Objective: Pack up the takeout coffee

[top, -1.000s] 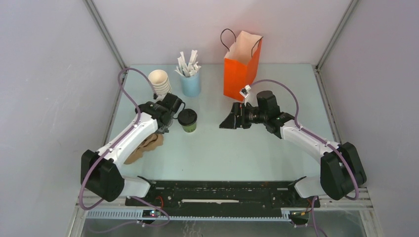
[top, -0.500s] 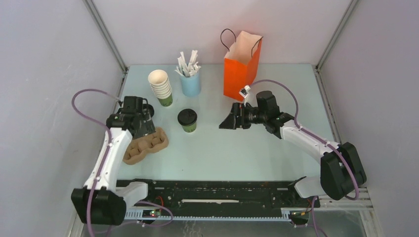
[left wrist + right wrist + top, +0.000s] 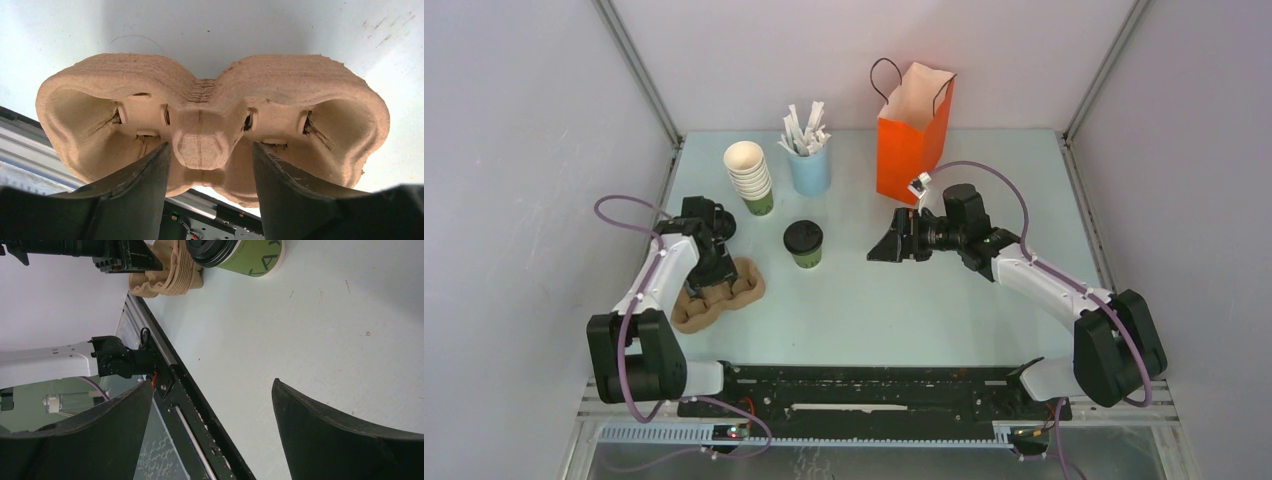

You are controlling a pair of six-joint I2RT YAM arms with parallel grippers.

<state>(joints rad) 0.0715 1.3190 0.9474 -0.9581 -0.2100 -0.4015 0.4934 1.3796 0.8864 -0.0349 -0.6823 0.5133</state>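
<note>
top external: fixed, high above and behind the robot, looks down and forward; far off, whole worktop (image 3: 874,300) in frame.
left wrist: rides on left tool (image 3: 211,147), looks out between its fingers (image 3: 140,190); very near, brown cup carrier (image 3: 210,95) fills most of frame.
right wrist: rides on right tool (image 3: 212,384), low over worktop, faces left across the scene, frame rolled sideways; mid range.
top + left wrist share: cup carrier, near left of worktop.
top + right wrist share: takeout coffee (image 3: 240,252), cup carrier, left arm (image 3: 50,357), black rail (image 3: 200,405) at near edge.
left + right wrist share: cup carrier, black rail at near edge.
</note>
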